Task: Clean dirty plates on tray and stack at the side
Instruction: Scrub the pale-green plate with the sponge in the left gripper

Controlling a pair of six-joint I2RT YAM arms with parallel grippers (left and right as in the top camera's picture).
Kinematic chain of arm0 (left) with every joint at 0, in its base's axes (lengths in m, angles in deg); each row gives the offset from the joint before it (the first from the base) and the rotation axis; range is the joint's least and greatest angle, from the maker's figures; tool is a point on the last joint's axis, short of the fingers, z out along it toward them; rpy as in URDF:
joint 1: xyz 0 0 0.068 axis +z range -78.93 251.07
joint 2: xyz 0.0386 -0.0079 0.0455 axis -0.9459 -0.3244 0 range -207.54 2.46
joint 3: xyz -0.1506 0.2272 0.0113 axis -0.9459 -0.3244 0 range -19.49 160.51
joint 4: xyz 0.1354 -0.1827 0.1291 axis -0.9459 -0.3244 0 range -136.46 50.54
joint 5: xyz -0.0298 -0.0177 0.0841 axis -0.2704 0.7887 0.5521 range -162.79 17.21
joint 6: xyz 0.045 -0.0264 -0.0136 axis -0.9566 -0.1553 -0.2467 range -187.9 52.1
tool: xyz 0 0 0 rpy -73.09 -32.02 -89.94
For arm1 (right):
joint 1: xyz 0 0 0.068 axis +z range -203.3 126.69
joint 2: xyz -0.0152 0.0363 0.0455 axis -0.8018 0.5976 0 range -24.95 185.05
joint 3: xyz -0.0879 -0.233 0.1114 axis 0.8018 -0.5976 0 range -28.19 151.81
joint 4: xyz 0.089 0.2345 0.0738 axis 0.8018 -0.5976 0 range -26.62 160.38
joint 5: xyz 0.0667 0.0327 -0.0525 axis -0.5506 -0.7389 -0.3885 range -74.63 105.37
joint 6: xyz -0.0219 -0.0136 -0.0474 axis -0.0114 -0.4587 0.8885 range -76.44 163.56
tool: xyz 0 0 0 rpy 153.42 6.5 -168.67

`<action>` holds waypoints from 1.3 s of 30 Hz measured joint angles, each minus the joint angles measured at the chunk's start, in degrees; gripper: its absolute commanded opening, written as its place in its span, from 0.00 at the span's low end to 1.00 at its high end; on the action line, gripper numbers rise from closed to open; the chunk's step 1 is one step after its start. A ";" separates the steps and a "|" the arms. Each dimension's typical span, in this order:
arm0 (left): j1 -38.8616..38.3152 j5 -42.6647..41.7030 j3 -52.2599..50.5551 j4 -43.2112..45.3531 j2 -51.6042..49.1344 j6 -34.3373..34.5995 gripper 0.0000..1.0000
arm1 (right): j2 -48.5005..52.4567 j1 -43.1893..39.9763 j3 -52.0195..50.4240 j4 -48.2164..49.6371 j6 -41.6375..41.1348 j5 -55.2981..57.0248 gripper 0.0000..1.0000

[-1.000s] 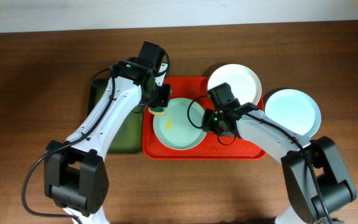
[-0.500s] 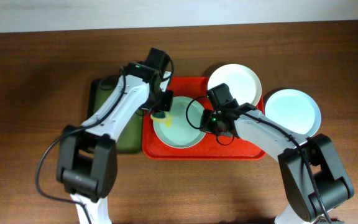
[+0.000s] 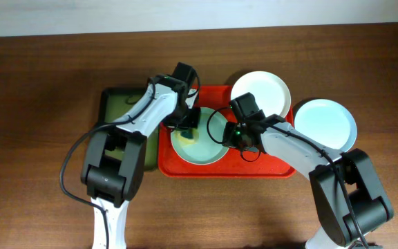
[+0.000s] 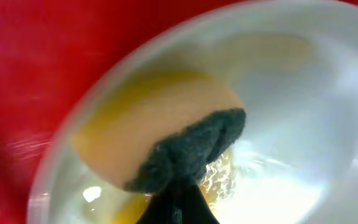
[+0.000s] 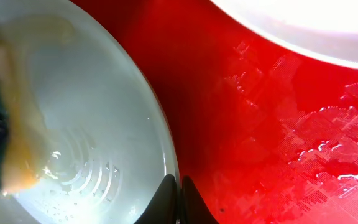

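The pale green plate [image 3: 202,144] lies on the left half of the red tray [image 3: 254,164]. My left gripper [image 3: 188,124] is shut on a yellow sponge [image 4: 160,112] with a dark scouring pad and presses it into this plate [image 4: 303,93] near its left rim. At the plate's right rim, my right gripper [image 3: 233,133] is shut, its black fingertips [image 5: 166,196] pinching the edge of the plate [image 5: 86,106]. The white plate [image 3: 260,92] sits at the tray's back right corner. The pale blue plate [image 3: 325,124] rests on the table to the right of the tray.
A narrower dark green tray [image 3: 118,104] lies against the red tray's left side, partly under my left arm. Wet drops glisten on the red tray floor [image 5: 316,143]. Bare brown table surrounds the trays.
My left arm has swung right, carrying the sponge from the green plate's left rim to inside the plate. My right gripper has closed fully on the plate's right rim.
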 measured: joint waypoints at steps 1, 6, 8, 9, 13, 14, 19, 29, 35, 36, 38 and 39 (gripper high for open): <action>0.26 -5.53 0.33 -0.11 -0.63 -1.46 0.00 | 0.00 0.00 0.00 0.02 -0.02 -0.02 0.04; 2.14 -8.63 6.32 -4.85 -0.26 -2.51 0.00 | 0.00 0.00 0.00 0.04 -0.02 -0.02 0.04; 1.31 1.40 6.43 -6.84 1.81 -0.70 0.00 | 0.00 0.00 0.00 0.04 0.00 -0.04 0.04; 0.22 4.87 5.73 -6.36 2.16 -0.04 0.00 | 0.00 0.00 0.00 0.04 -0.02 -0.04 0.04; -3.26 12.92 -3.08 -0.50 3.10 6.60 0.00 | 0.00 0.00 0.00 -0.24 0.02 -0.09 0.04; -3.41 13.70 -4.44 0.20 3.76 8.11 0.00 | 0.00 0.00 0.00 -0.24 0.00 -0.33 0.04; -1.95 1.42 -7.10 1.36 5.07 2.80 0.00 | 0.00 0.04 0.00 -0.55 0.17 -0.48 0.04; -1.55 10.49 -10.51 4.00 12.85 5.53 0.00 | 0.00 0.04 0.00 -0.63 0.17 -0.50 0.04; -1.49 10.73 -15.37 10.82 10.01 7.21 0.00 | 0.00 0.04 0.00 -0.63 0.15 -1.36 0.04; -0.74 6.19 -15.34 10.97 9.77 7.15 0.00 | 0.00 0.02 0.00 -0.70 0.17 -1.51 0.04; -0.37 -6.60 -15.41 11.98 8.63 7.13 0.01 | 0.00 -0.07 0.00 -0.70 0.13 -1.90 0.04; -0.94 -11.19 -15.85 13.20 8.24 7.15 0.00 | 0.00 -0.11 0.00 -0.74 0.17 -2.03 0.04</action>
